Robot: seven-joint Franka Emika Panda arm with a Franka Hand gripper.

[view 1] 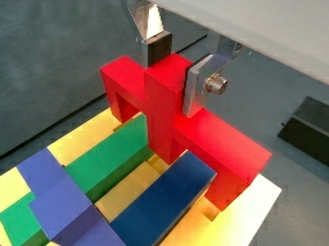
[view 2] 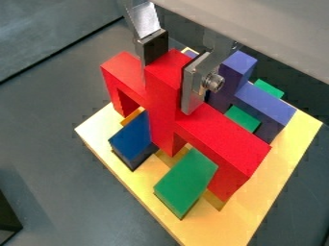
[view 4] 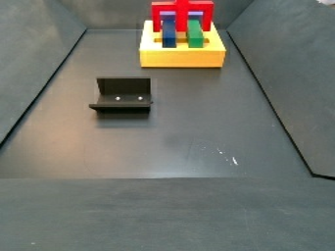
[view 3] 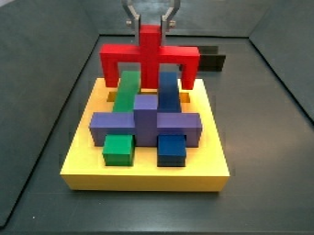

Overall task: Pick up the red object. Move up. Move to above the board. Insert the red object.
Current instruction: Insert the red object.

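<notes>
tool [view 1: 176, 65] clamped on red object [view 1: 174, 120] stem, legs down over board [view 3: 147, 163], fixture [view 4: 121, 96] well apart

Claw [view 1: 176, 65] at the far end of the desk, pointing straight down. Silver fingers [view 2: 197, 82] clamp the red object's [view 3: 149, 57] central stem, dark pads pressed against both its sides.

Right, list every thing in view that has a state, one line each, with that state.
gripper: shut on the red object's stem, above the board.
red object: upright, held, legs down at the board's far end; whether seated cannot be told.
board: flat on the floor, bearing the blocks.
purple block: lying across the green and blue blocks.
fixture: on the floor, empty.
</notes>
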